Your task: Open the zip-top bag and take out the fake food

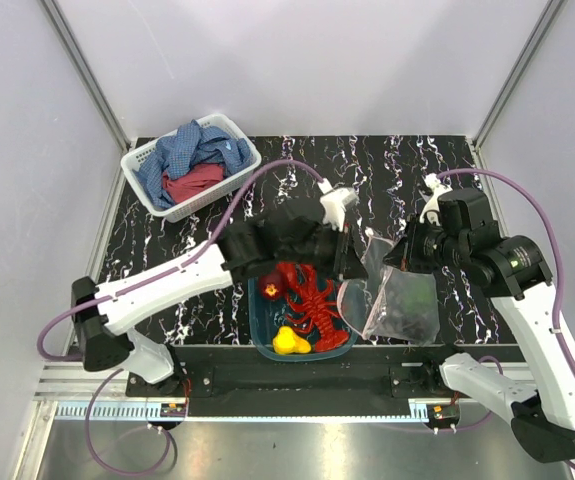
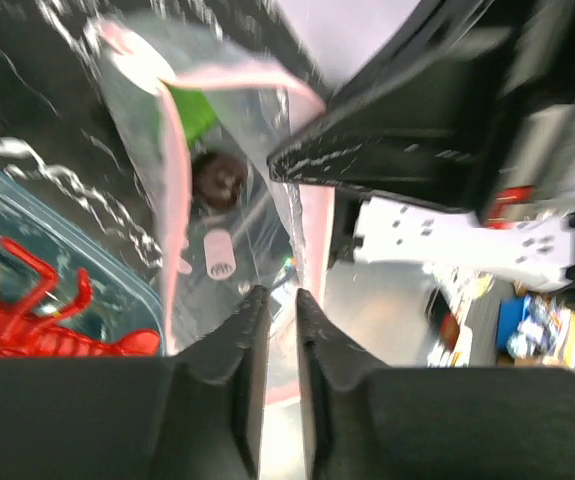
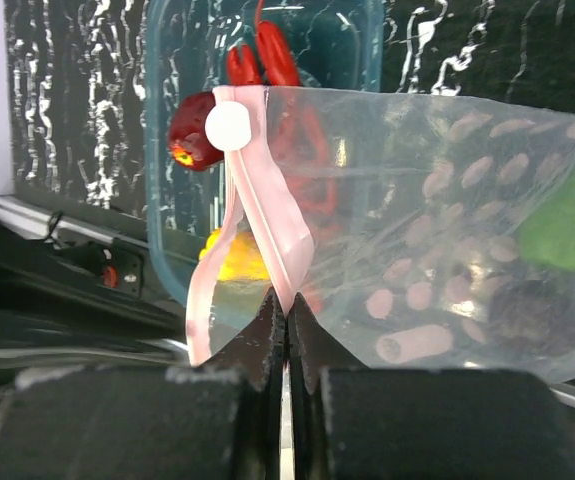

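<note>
Jaws of the right gripper (image 3: pixel 285 305) pinch the pinkish zip strip (image 3: pixel 267 210) of the clear crinkly plastic bag (image 3: pixel 447 200); the left gripper (image 2: pixel 279 295) has its jaws nearly together at the bag's lip, grip unclear.

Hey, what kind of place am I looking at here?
Probably a robot lab test cell: plain white panels on metal framing, two arms bolted to a black marbled table, toy food in a teal tub.
</note>
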Controlling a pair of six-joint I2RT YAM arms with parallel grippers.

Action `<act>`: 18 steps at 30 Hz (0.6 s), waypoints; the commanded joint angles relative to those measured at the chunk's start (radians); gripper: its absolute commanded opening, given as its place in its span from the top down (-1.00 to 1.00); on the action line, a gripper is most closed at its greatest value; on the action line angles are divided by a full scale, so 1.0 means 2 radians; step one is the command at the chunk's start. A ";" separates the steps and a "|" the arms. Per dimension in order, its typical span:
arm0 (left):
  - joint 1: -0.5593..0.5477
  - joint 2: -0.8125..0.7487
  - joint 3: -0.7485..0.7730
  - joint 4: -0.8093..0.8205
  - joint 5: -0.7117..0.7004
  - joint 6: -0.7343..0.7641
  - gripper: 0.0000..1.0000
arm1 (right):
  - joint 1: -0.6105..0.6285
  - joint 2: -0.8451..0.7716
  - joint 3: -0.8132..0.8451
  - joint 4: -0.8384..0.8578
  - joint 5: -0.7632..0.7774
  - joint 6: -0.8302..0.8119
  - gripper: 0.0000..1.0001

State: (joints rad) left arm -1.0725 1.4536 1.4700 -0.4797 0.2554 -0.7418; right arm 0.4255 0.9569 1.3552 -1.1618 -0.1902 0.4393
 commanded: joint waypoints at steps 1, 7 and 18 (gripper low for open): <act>-0.009 0.019 0.024 0.001 -0.016 -0.006 0.70 | 0.001 0.001 0.015 0.029 -0.031 0.030 1.00; -0.017 0.070 0.052 -0.003 -0.010 0.006 0.78 | 0.001 0.002 0.018 0.032 -0.041 0.059 1.00; -0.020 0.172 0.072 -0.001 -0.030 -0.006 0.81 | 0.000 0.015 0.041 0.042 -0.004 0.125 1.00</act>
State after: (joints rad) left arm -1.1099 1.7378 1.5631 -0.5152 0.2264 -0.7433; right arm 0.4255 0.9852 1.3808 -1.1248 -0.2428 0.6193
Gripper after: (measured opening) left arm 0.104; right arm 0.009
